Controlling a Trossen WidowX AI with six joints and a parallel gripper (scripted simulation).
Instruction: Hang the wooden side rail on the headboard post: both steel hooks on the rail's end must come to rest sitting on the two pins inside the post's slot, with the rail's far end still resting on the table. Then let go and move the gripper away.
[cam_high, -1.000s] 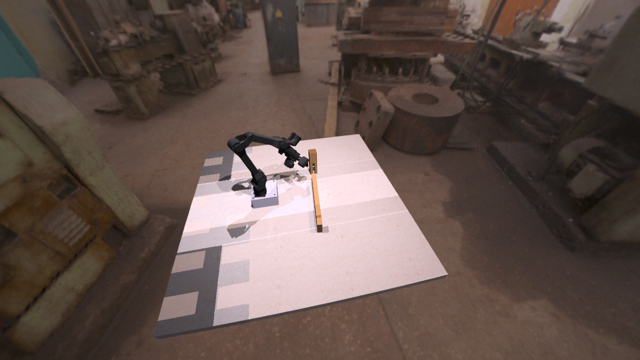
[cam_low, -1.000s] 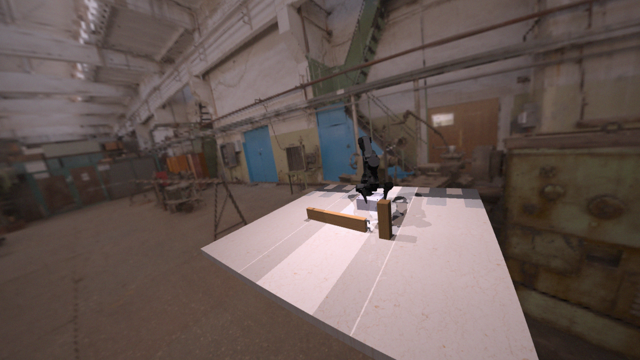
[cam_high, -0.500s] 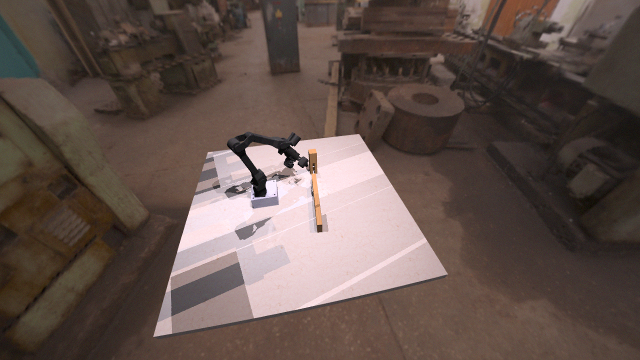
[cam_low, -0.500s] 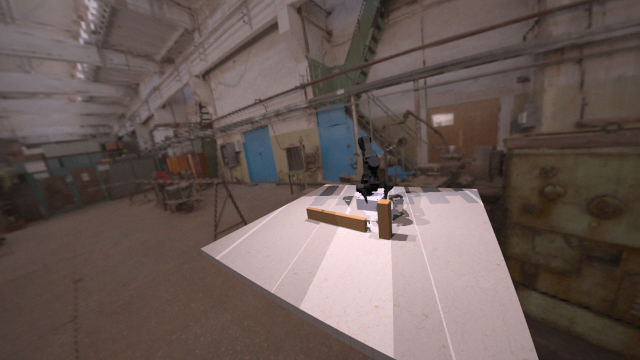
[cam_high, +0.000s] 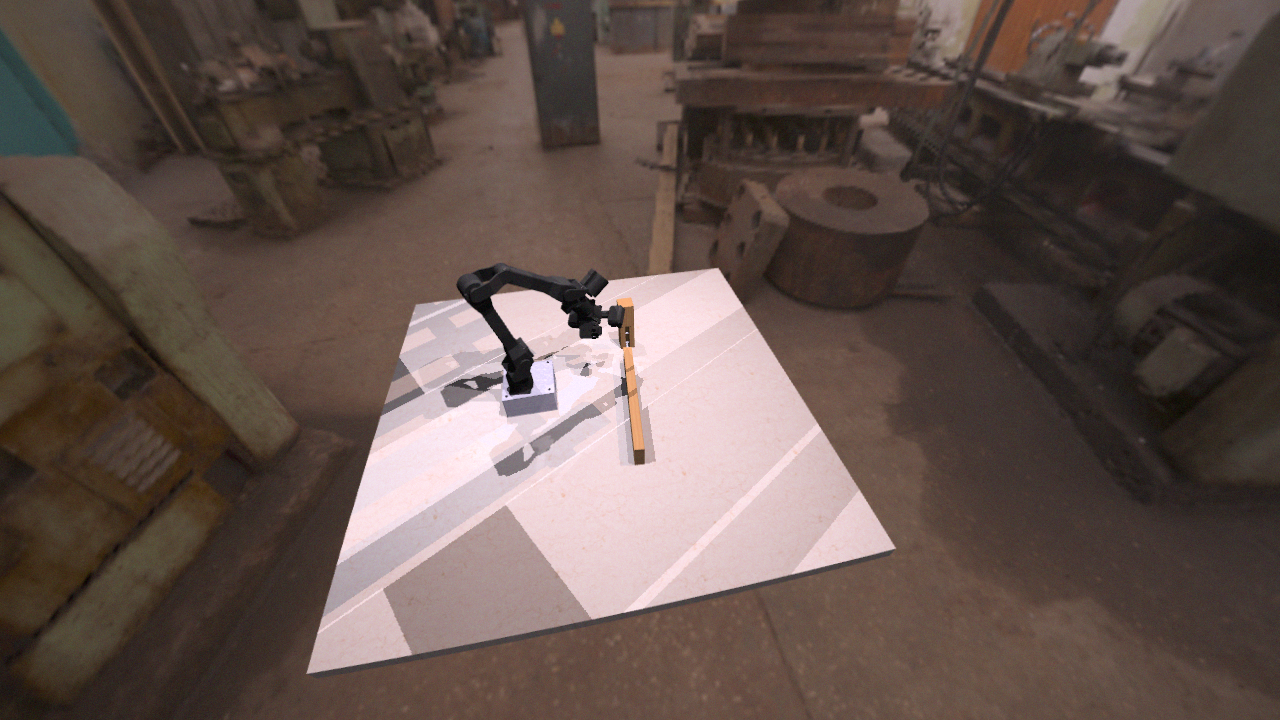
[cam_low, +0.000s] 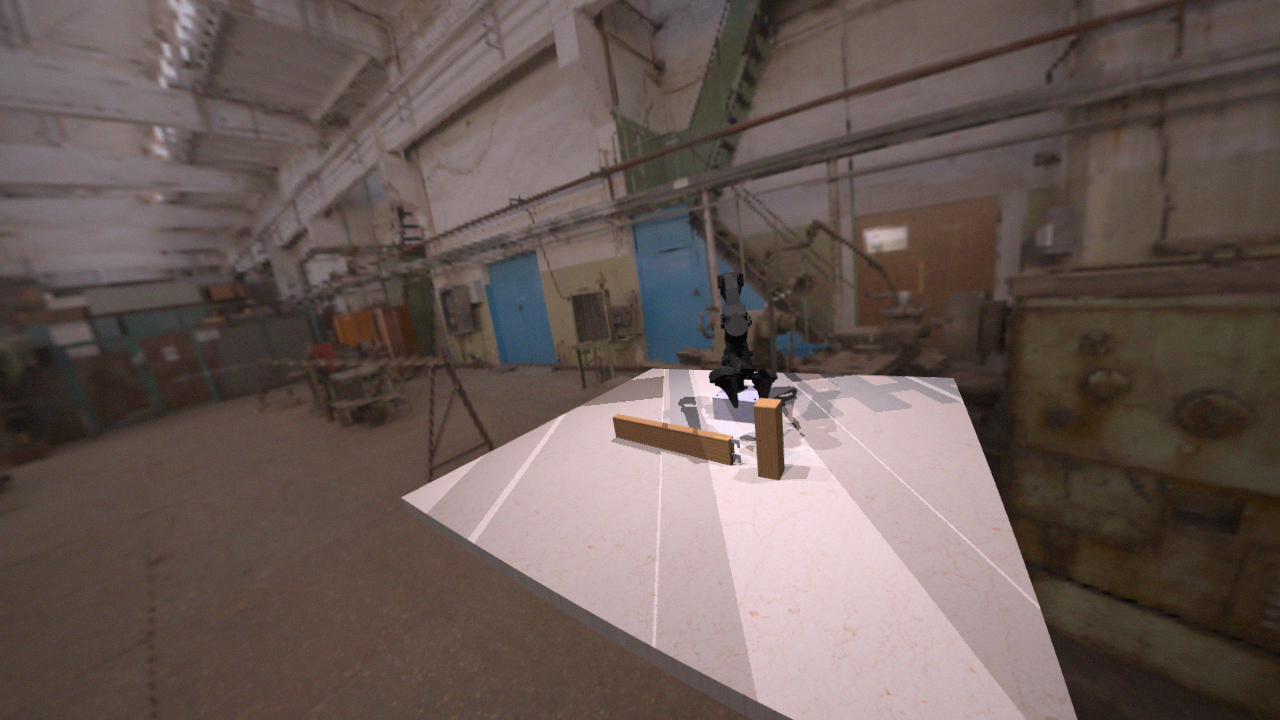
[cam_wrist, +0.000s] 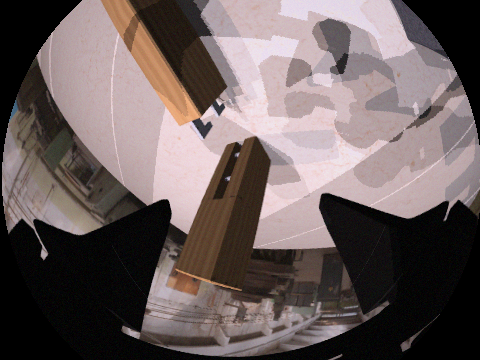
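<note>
Across the pale, patterned table (cam_high: 716, 501) (cam_low: 617, 537) (cam_wrist: 135, 100), the wooden side rail (cam_high: 633, 402) (cam_low: 671, 437) (cam_wrist: 170, 60) lies just beside the upright headboard post (cam_high: 627, 324) (cam_low: 769, 438) (cam_wrist: 225, 215), its steel hooks (cam_low: 736, 449) (cam_wrist: 202, 128) outside the slot (cam_wrist: 227, 172). Two small pins show within that slot. Near the post hangs the gripper (cam_high: 605, 324) (cam_low: 750, 394) (cam_wrist: 247, 206), fingers spread wide and holding nothing. Its black arm (cam_high: 490, 308) (cam_low: 734, 322) rises from a pale base block (cam_high: 547, 398) (cam_low: 723, 410). Angular grey patches and thin white lines cross the tabletop. On a grey cabinet (cam_high: 562, 80) beyond is a yellow mark, too small to read. Old machinery fills the workshop, with blue doors (cam_low: 521, 308) along one wall.
</note>
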